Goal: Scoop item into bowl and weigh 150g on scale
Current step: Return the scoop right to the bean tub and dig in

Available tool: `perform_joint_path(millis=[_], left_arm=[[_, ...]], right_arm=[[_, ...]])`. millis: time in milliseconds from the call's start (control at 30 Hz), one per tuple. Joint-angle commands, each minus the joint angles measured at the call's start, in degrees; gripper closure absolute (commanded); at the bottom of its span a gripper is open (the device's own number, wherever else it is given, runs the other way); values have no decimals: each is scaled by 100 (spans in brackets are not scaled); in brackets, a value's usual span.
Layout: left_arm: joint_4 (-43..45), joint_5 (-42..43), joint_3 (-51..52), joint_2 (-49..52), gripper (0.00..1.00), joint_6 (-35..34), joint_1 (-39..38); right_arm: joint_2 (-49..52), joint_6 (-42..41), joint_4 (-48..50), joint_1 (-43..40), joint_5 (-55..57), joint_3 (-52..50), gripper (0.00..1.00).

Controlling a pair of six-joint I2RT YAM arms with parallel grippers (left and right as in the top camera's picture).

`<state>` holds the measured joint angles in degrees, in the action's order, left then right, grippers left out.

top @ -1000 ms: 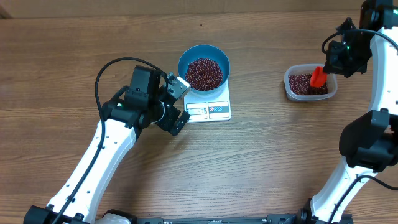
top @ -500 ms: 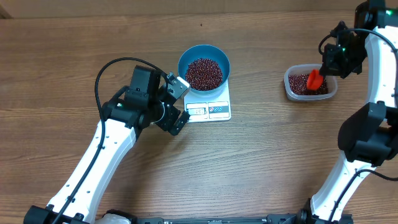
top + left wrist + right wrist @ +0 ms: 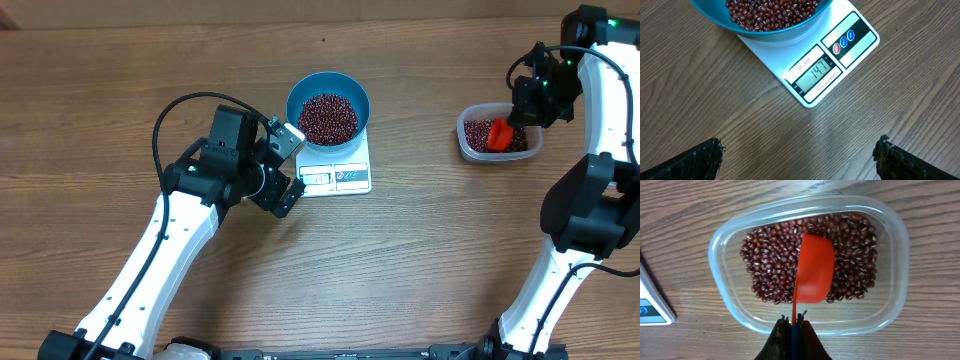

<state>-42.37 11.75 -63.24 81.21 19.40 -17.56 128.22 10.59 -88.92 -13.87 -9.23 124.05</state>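
Orange scoop (image 3: 815, 267) pinched by right end effector (image 3: 793, 323) above beans (image 3: 767, 265); left end effector (image 3: 799, 148) wide open near scale (image 3: 832, 67).

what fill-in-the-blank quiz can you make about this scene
The blue bowl sits on the scale, whose display reads ____.
The left gripper near the scale is wide ____.
The right gripper is shut on the orange scoop by its ____.
Missing words: 147; open; handle
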Motion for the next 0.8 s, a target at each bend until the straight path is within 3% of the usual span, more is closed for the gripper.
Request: perform_joint_path(millis=[0, 767], left_arm=[[11, 24, 15, -120, 0, -57, 28], [9, 24, 15, -120, 1, -55, 28]], right_arm=[[17, 168, 13, 42, -302, -37, 96], [17, 431, -157, 79, -909, -37, 96]])
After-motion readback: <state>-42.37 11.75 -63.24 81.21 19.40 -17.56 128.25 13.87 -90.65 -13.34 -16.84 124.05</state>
